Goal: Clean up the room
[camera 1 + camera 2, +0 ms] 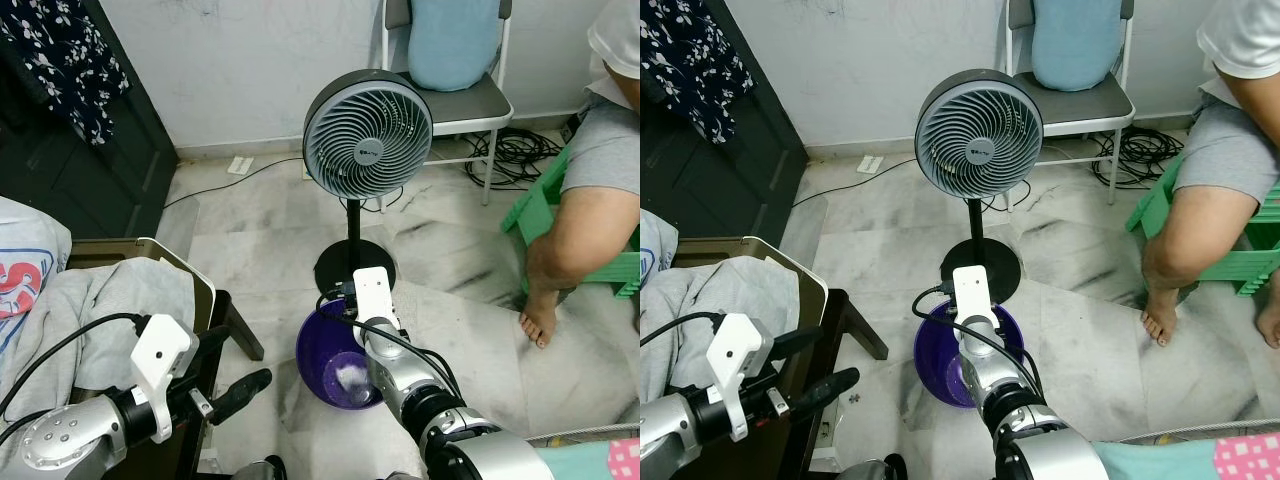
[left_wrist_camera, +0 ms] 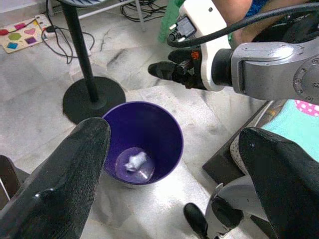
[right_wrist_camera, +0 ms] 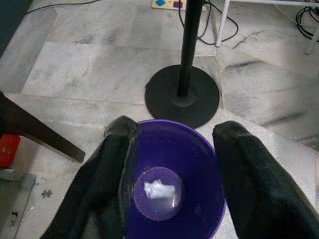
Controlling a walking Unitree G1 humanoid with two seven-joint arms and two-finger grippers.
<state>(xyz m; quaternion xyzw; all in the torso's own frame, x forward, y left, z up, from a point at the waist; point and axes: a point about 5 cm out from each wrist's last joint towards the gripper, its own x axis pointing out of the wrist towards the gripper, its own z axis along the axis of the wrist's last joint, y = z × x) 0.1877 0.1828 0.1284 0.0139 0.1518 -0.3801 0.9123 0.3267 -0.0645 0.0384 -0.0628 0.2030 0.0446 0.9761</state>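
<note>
The right gripper [image 3: 172, 194] hangs with fingers [image 3: 102, 189] spread and empty directly over the purple bin [image 3: 199, 149], where a crumpled white scrap [image 3: 158, 189] lies. At nine o'clock, the left gripper [image 2: 174, 194] is also released. At twelve o'clock a standing fan [image 1: 368, 130] rises from the marble floor [image 1: 450, 260].

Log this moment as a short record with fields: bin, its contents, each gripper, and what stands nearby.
bin: purple bin, upright on the marble floor, beside the fan's round base
contents: one crumpled white scrap lying on the bin's bottom
right gripper: right gripper over the bin's mouth, fingers open, holding nothing
left gripper: left gripper off to the robot's left of the bin, open, holding nothing
nearby: standing fan; folding chair with a blue cushion; a seated person's leg
</note>
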